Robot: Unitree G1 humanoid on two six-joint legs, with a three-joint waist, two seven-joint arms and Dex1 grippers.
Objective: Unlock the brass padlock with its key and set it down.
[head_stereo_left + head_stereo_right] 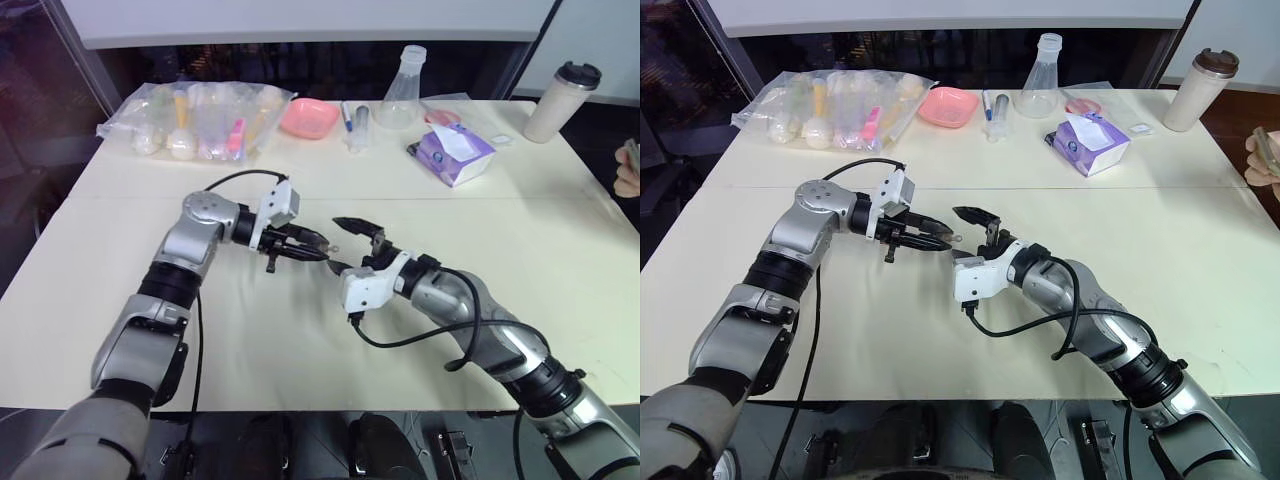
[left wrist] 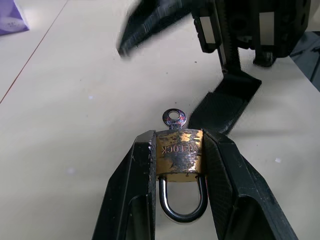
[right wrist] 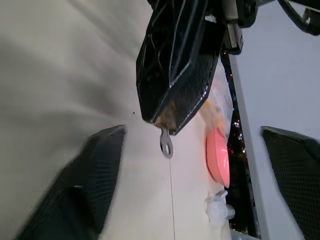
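Left tool (image 2: pixel 179 150) clamps one brass padlock (image 2: pixel 178 159), one key (image 2: pixel 174 119) inserted.

Bright, even overhead light on the cream counter (image 1: pixel 300 340); shadows soft & faint under both arms; dark window band behind stays dim; slight wide-angle bend at head-view edges; left wrist view sharp on the brass padlock (image 2: pixel 179 154), w/ glints on its shackle, far gripper smeared; right wrist view blurred, near fingers (image 3: pixel 85 195) out of focus.

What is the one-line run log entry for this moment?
left gripper: shut on brass padlock | key: inserted | right gripper: open, near key
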